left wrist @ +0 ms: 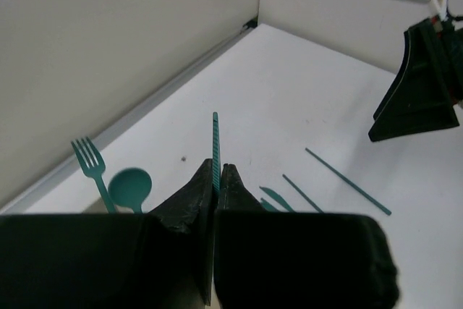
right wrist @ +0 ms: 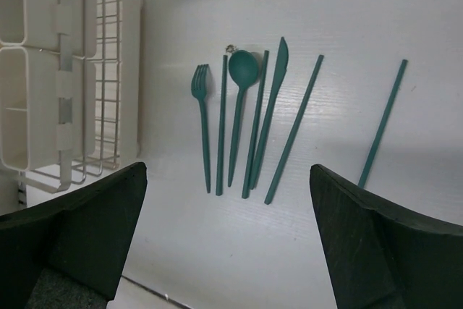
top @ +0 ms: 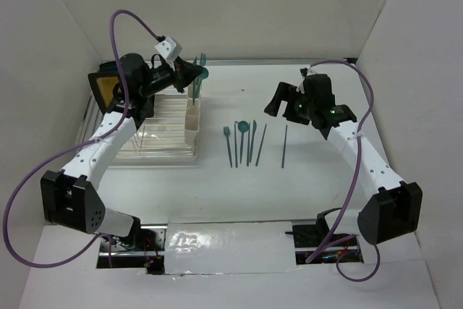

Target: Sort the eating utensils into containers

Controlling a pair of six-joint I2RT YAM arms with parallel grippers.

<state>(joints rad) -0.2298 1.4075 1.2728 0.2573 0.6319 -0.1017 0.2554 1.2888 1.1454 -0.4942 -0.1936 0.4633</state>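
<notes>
My left gripper (left wrist: pixel 218 173) is shut on a thin teal utensil (left wrist: pixel 215 142), seen edge-on and poking up between the jaws. It hovers over the cream containers (top: pixel 192 119) at the far left (top: pixel 197 75). Beside it a fork (left wrist: pixel 90 166) and a spoon (left wrist: pixel 130 187) stand upright. More eating utensils lie in a row on the table: a fork (right wrist: pixel 202 106), spoon (right wrist: pixel 242 72), knife (right wrist: pixel 275 85) and several sticks, one of them (right wrist: pixel 382 124) apart on the right. My right gripper (right wrist: pixel 228 173) is open and empty, above the handle ends (top: pixel 278 99).
A clear wire-ribbed rack (top: pixel 155 135) adjoins the containers (right wrist: pixel 29 70) on their left. White walls enclose the table at the back and both sides. The right arm's dark body (left wrist: pixel 423 85) shows in the left wrist view.
</notes>
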